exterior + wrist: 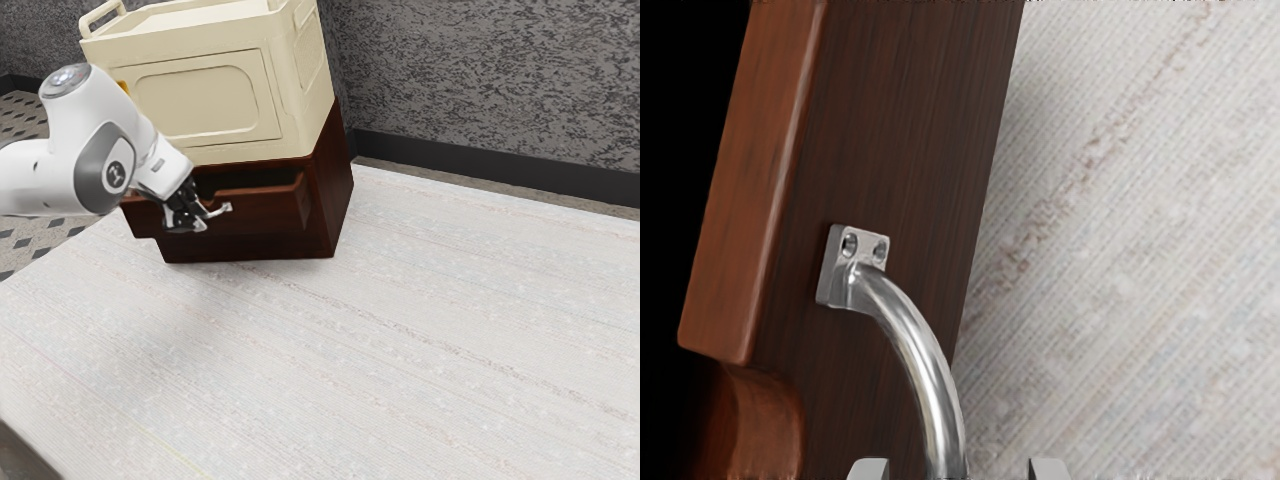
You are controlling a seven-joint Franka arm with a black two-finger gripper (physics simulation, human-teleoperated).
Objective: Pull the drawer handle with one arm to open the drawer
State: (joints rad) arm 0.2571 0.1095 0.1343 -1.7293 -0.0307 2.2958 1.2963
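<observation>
ok so our drawer (262, 212) is partly out of its cabinet (333, 195) at the table (400, 340)'s far edge, all dark reddish-brown wood with fine grain and a shiny curved metal handle (924, 358), and our gripper (203, 217) is wide around that handle

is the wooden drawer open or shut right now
Open, at least partly: the drawer's front stands out from the dark wooden cabinet, and a dark gap shows behind its top edge.
</observation>
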